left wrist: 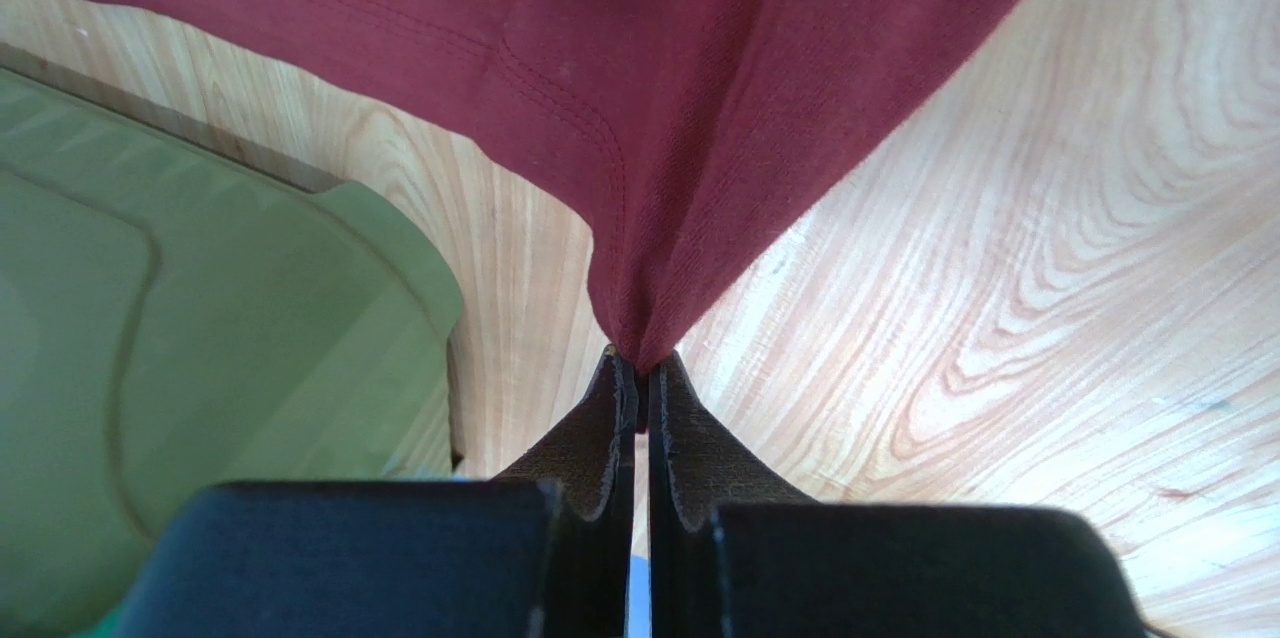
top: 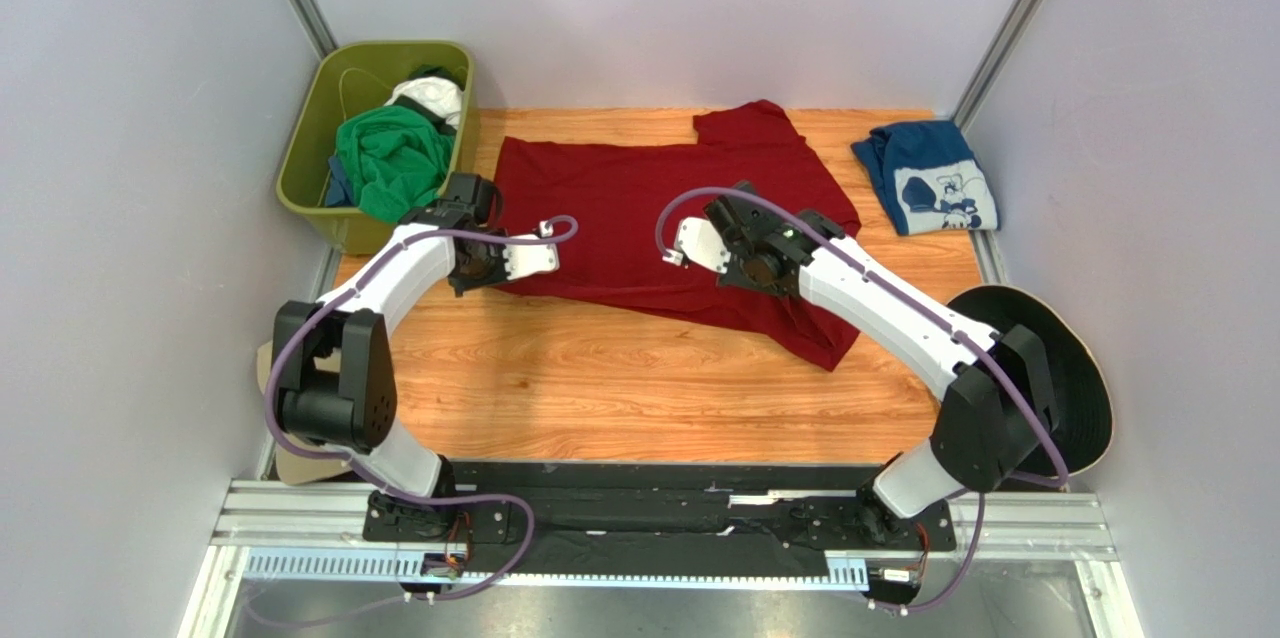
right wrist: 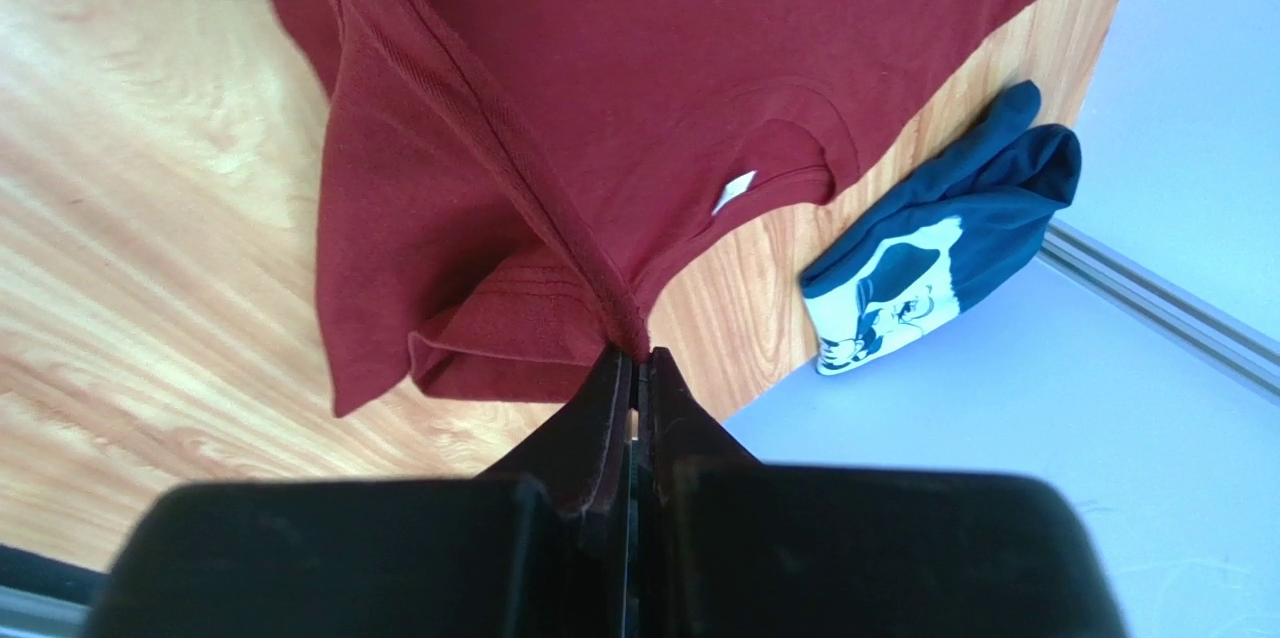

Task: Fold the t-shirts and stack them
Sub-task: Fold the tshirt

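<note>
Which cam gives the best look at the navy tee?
Top external: the navy tee lies whole, print up, at the far right corner of the table. Right wrist catches it obliquely, past the dark red tee. Left wrist misses it.

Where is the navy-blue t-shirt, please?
The navy-blue t-shirt lies at the table's far right corner in the top view, beside the dark red t-shirt.

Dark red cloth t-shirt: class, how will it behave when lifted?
Likely floppy: the large dark red cloth t-shirt tents into a draped peak at the left end effector. Probably not slippery: the right end effector holds a thin pinched fold.
</note>
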Action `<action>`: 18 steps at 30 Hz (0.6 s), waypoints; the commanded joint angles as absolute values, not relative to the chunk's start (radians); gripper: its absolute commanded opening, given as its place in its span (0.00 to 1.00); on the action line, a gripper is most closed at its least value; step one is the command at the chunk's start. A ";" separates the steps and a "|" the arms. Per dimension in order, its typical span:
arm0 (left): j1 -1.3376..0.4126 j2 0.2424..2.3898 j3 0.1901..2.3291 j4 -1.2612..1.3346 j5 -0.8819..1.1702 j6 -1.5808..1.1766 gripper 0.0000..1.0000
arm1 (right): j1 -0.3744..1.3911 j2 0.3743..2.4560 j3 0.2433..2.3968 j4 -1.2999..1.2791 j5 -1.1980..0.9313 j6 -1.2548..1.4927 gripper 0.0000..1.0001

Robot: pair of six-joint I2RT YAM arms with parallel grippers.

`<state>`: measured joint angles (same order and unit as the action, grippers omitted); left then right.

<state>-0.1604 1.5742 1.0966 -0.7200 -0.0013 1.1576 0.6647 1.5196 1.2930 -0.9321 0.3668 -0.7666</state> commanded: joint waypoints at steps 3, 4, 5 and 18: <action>-0.153 1.632 1.183 -0.753 0.003 1.135 0.00 | 0.620 1.594 1.414 -0.897 0.385 -0.844 0.00; -0.153 1.646 1.190 -0.755 0.003 1.135 0.00 | 0.615 1.603 1.422 -0.896 0.385 -0.851 0.00; -0.153 1.651 1.206 -0.755 0.003 1.131 0.00 | 0.611 1.621 1.431 -0.894 0.387 -0.854 0.00; -0.155 1.756 1.331 -0.750 -0.044 1.081 0.00 | 0.561 1.738 1.523 -0.882 0.403 -0.910 0.00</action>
